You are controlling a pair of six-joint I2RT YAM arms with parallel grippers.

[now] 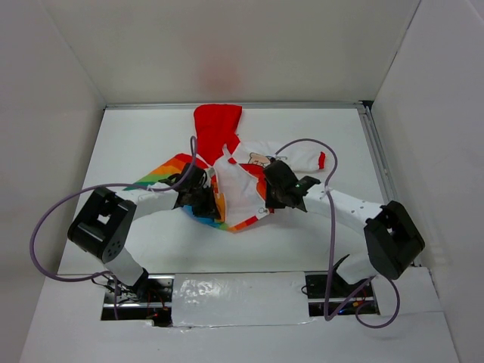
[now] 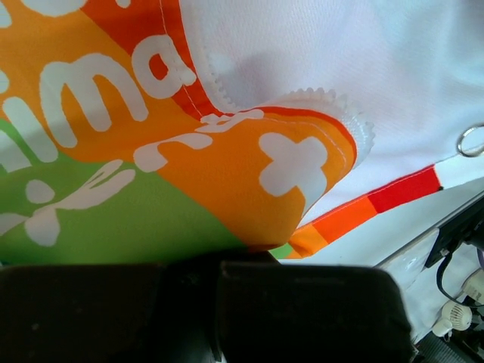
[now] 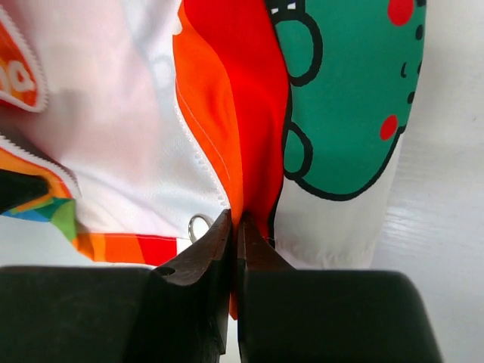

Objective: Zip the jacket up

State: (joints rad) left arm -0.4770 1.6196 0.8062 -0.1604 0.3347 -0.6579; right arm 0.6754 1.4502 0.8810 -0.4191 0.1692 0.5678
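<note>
The jacket (image 1: 242, 189) is judged light and limp, best held at its zipper edges (image 2: 361, 130). Fabric there is pinched by the left gripper (image 2: 219, 265) and the right gripper (image 3: 236, 223).

The table (image 1: 136, 144) under me is white and matte, evenly lit, with only soft shadows. White panels box it in: the left wall (image 1: 38, 113), the far wall (image 1: 302, 45) and the right wall (image 1: 446, 98). A faint pinkish blush (image 1: 223, 76) shows on the far wall. A metal rail (image 1: 376, 151) runs along the table's right edge. At the near edge lies a crinkled white strip (image 1: 238, 299).
</note>
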